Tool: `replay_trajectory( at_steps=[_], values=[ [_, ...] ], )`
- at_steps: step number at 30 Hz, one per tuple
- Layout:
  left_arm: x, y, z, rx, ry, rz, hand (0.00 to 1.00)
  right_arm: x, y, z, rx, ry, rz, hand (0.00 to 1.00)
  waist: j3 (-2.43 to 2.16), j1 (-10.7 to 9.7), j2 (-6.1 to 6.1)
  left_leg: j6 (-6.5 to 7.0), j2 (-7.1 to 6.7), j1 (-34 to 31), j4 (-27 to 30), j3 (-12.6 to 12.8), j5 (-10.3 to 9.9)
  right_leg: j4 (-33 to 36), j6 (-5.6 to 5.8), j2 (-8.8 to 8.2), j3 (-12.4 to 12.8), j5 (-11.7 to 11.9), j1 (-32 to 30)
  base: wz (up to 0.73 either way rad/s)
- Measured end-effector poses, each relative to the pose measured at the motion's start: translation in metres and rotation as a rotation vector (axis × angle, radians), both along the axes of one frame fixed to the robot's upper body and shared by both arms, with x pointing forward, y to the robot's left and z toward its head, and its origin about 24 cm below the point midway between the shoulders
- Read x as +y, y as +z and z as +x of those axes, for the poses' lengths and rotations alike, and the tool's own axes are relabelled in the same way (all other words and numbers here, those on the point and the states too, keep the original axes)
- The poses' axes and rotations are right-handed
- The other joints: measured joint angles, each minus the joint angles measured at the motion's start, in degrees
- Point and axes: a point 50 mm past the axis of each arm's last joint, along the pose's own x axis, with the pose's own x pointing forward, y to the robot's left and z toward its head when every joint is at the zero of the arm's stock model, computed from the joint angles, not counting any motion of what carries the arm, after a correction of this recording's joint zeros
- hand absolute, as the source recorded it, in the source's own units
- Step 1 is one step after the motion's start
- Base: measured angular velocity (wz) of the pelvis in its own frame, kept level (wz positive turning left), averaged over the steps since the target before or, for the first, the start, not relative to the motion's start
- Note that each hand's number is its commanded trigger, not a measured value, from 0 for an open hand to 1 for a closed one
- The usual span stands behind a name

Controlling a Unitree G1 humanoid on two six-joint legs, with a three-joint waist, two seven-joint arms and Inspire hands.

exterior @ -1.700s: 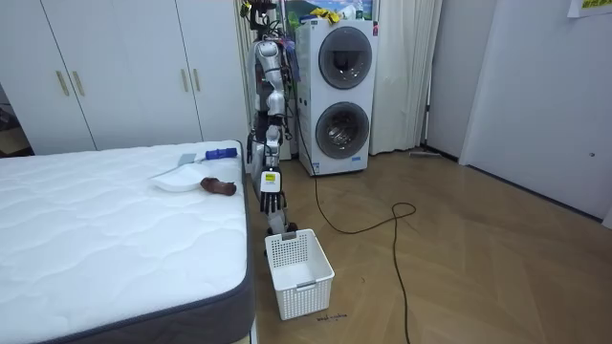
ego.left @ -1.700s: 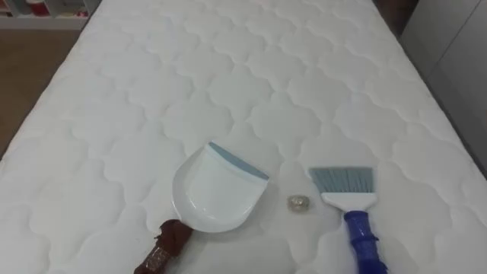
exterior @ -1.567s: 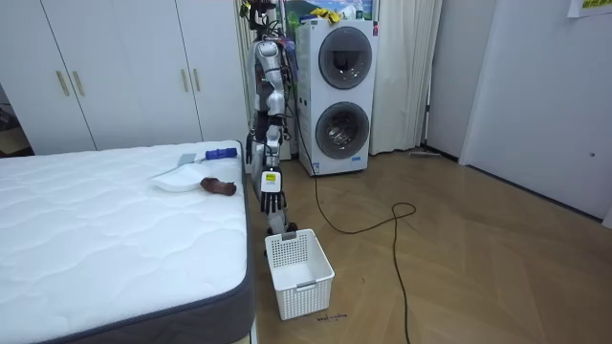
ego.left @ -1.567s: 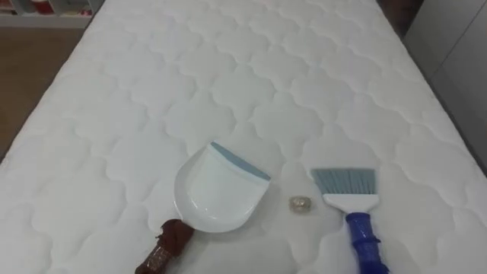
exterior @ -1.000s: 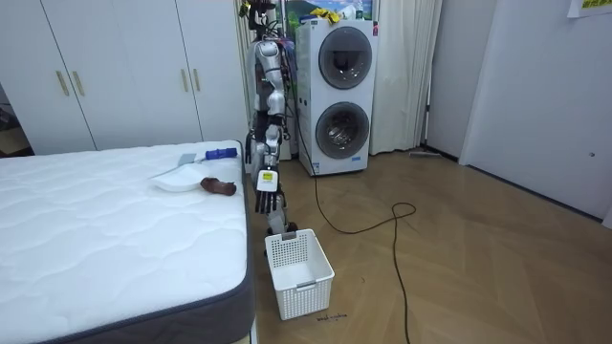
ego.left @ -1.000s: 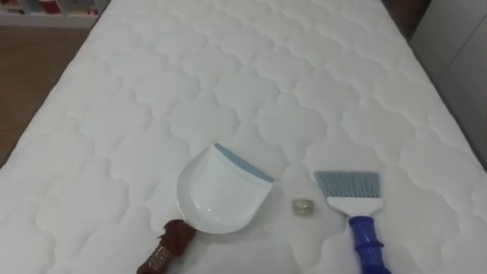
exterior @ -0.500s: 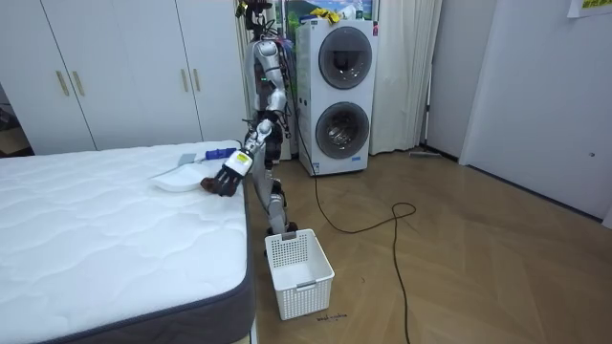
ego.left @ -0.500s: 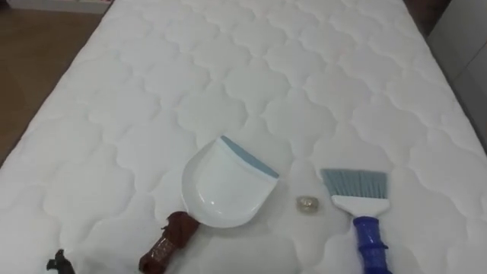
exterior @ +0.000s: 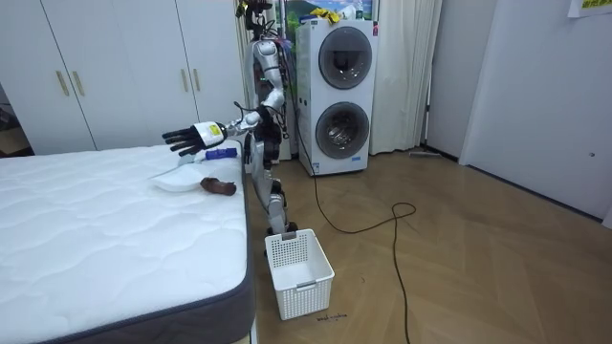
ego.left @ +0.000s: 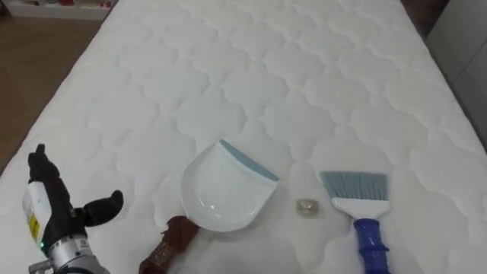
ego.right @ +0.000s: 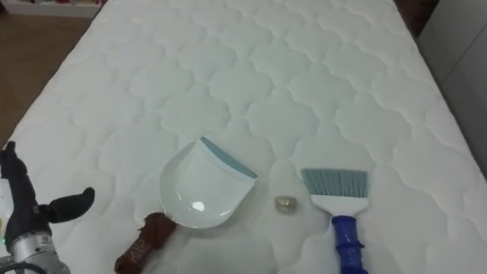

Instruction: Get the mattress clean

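White quilted bed (ego.left: 251, 68), the robot standing at its end.
Its left hand (ego.left: 47, 199) hovers, fingers straight and apart, holding nothing; near it lies the dustpan (ego.left: 221, 190), then a small scrap (ego.left: 307, 205) and the brush (ego.left: 358, 190), probably set so for sweeping.

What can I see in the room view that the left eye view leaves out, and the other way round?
Room view: the robot standing at the bed's end, a white basket on the floor, stacked washing machines. Left eye view: a small scrap lying between the dustpan and the brush. Both: the bed, dustpan, brush, and the open left robot hand held above the mattress.
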Motion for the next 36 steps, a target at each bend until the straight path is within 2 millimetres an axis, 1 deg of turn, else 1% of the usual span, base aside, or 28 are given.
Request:
replay_trajectory(
  at_steps=[3,7,11,14,16,20,22,25,27,32,36],
  values=[
    [-0.011,0.002,0.006,-0.009,-0.065,-0.009,0.00,0.000,0.000,0.003,-0.010,-0.007,0.002,0.00,0.09,-0.91,0.10,-0.02,-0.01,0.16,-0.26,0.08,0.01,-0.05,0.00,0.02,0.01,0.00,0.08,-0.01],
    [-0.022,0.002,0.009,0.001,-0.132,-0.001,0.00,0.001,0.000,0.004,-0.018,-0.006,0.002,0.00,0.17,-1.36,-0.02,-0.09,0.00,0.25,-0.92,0.16,0.14,-0.06,0.00,0.03,-0.04,0.00,-0.26,-0.01],
    [-0.024,0.001,0.009,0.013,-0.156,-0.007,0.00,0.002,0.000,0.004,-0.017,-0.008,0.006,0.00,0.39,-1.79,-0.30,-0.13,0.01,0.64,-1.59,0.16,0.18,-0.08,0.00,0.04,0.00,0.00,-0.25,0.00],
    [-0.026,0.000,0.009,0.026,-0.175,-0.010,0.00,0.003,0.000,0.006,-0.017,0.000,0.010,0.00,0.63,-1.99,-0.48,-0.13,0.00,0.71,-1.75,0.19,0.19,-0.12,0.00,0.04,0.48,0.00,-0.32,-0.01],
    [-0.029,-0.001,0.009,0.035,-0.199,-0.008,0.00,0.004,-0.001,0.006,-0.013,0.018,0.012,0.00,0.69,-1.98,-0.58,-0.13,-0.01,0.70,-1.85,0.19,0.19,-0.13,0.00,0.04,0.81,0.00,-0.46,-0.04],
    [-0.039,-0.006,0.009,0.078,-0.270,-0.014,0.00,0.006,-0.001,0.009,-0.017,0.035,0.014,0.00,0.67,-2.07,-0.59,-0.13,-0.02,0.34,-2.08,0.23,0.19,-0.12,0.00,0.08,1.51,0.00,-1.08,-0.06],
    [-0.041,-0.013,0.007,0.121,-0.290,-0.022,0.00,0.007,0.000,0.011,-0.020,0.040,0.022,0.00,0.62,-2.27,-0.63,-0.14,-0.01,-0.04,-2.01,0.20,0.19,-0.16,0.00,0.09,1.51,0.00,-1.41,-0.05],
    [-0.042,-0.027,0.003,0.197,-0.306,-0.028,0.00,0.008,-0.001,0.012,-0.018,0.053,0.032,0.00,0.57,-2.26,-0.71,-0.14,0.00,-0.05,-1.97,0.19,0.20,-0.16,0.00,0.11,1.51,0.00,-1.40,0.00],
    [-0.042,-0.035,0.000,0.253,-0.318,-0.034,0.00,0.009,-0.001,0.012,-0.016,0.058,0.041,0.00,0.42,-2.23,-0.96,-0.14,0.00,-0.23,-1.86,0.17,0.20,-0.15,0.00,0.11,1.52,0.00,-1.55,0.00],
    [-0.040,-0.041,-0.004,0.295,-0.319,-0.036,0.00,0.010,-0.001,0.012,-0.014,0.056,0.047,0.00,0.34,-2.23,-1.05,-0.14,-0.05,-0.29,-1.66,0.17,0.20,-0.13,0.00,0.07,1.51,0.00,-1.50,0.00],
    [-0.037,-0.047,-0.005,0.334,-0.310,-0.036,0.00,0.009,-0.001,0.013,-0.014,0.067,0.046,0.00,0.30,-2.21,-0.82,-0.14,-0.04,-0.30,-1.66,0.15,0.20,-0.10,0.00,0.12,1.51,0.00,-1.50,0.00]
  ],
)
